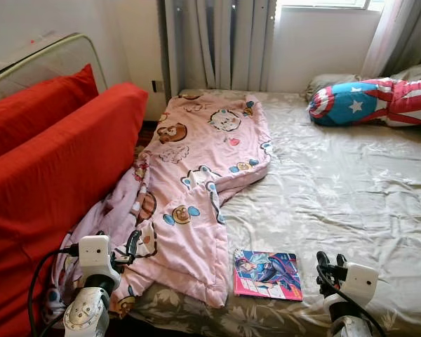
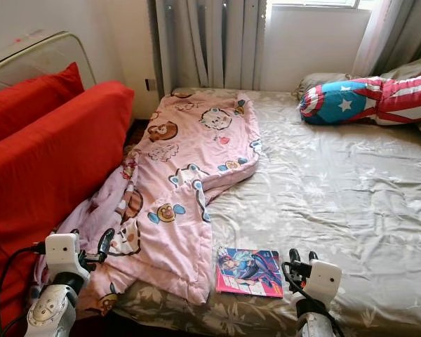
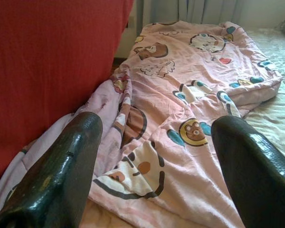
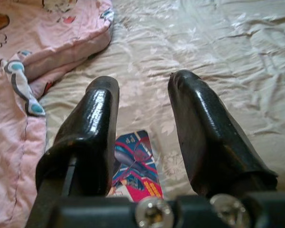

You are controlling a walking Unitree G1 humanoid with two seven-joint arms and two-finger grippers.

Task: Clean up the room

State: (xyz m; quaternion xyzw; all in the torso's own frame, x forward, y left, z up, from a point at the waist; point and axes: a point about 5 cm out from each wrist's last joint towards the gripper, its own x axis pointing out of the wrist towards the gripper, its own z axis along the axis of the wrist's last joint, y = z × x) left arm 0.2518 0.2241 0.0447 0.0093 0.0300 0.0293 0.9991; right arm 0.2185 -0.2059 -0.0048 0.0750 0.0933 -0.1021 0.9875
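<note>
A crumpled pink cartoon blanket (image 1: 196, 161) lies along the left side of the bed (image 1: 337, 182), with its lower end spilling over the edge. A colourful book (image 1: 267, 274) lies flat on the sheet near the front edge, just right of the blanket. My left gripper (image 1: 123, 246) hovers open at the blanket's lower left corner; in the left wrist view its fingers (image 3: 61, 166) stand wide apart above the blanket (image 3: 190, 95). My right gripper (image 1: 331, 263) is open just right of the book, and the book (image 4: 135, 164) shows below its fingers, with nothing held.
Big red cushions (image 1: 56, 168) stand close along the bed's left side against a metal frame (image 1: 49, 53). A star-and-stripes pillow (image 1: 375, 100) lies at the far right corner. Grey curtains (image 1: 217, 42) hang behind the bed. The beige sheet is bare at middle and right.
</note>
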